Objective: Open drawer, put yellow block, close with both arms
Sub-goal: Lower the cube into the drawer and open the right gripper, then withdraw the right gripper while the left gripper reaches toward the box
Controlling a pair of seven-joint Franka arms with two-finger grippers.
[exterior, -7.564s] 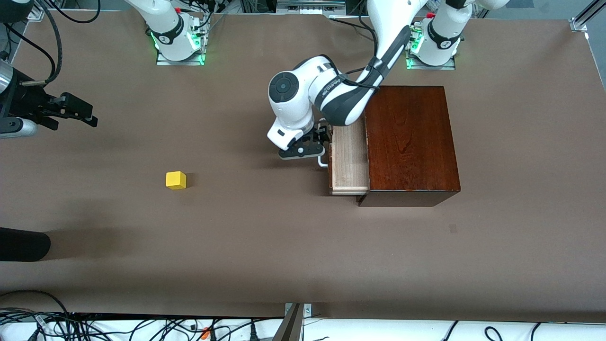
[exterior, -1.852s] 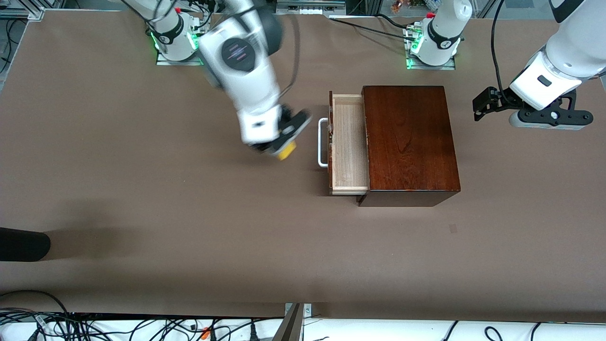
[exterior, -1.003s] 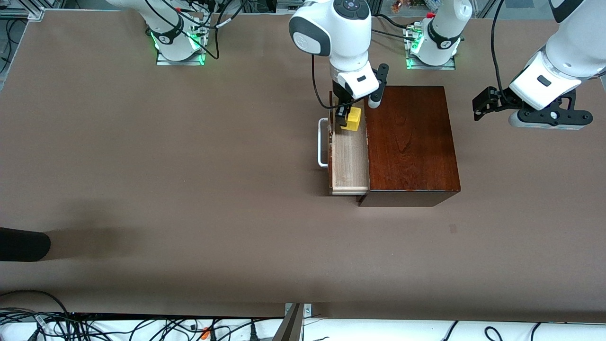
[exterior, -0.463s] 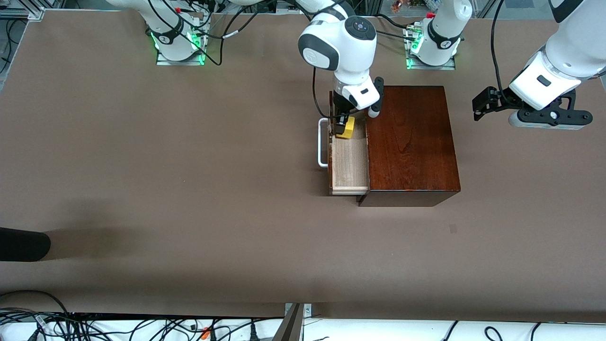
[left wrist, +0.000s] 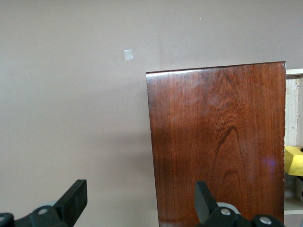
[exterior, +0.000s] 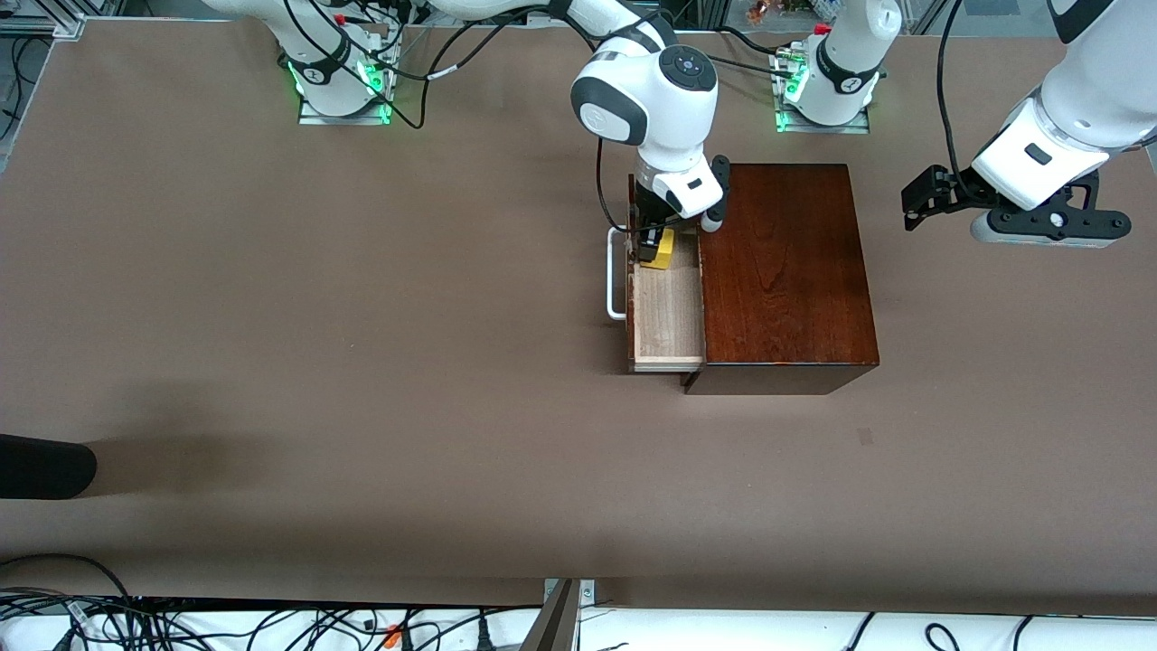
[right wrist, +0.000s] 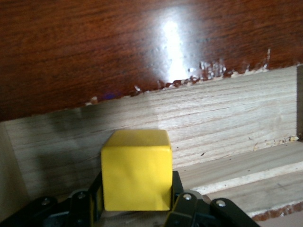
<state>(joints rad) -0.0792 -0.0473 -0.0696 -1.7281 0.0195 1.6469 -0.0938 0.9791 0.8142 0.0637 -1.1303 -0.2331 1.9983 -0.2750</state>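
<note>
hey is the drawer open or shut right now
Open. The drawer is pulled out of the box, its pale wood floor exposed, and the right tool holds the yellow block inside it.

box [exterior: 782, 271]: dark mahogany-coloured wood, glossy, grain showing, a bright glare on it in the right wrist view
drawer [exterior: 669, 312]: pale raw-looking wood, matt, rough and chipped along its edge
handle [exterior: 616, 271]: white, smooth, looks like metal
yellow block [right wrist: 136, 170]: smooth, matt, evenly coloured faces
table [exterior: 362, 407]: brown, matt, flat covering
right pincer [right wrist: 137, 201]: black, dull, looks like plastic, with small metal screws
</note>
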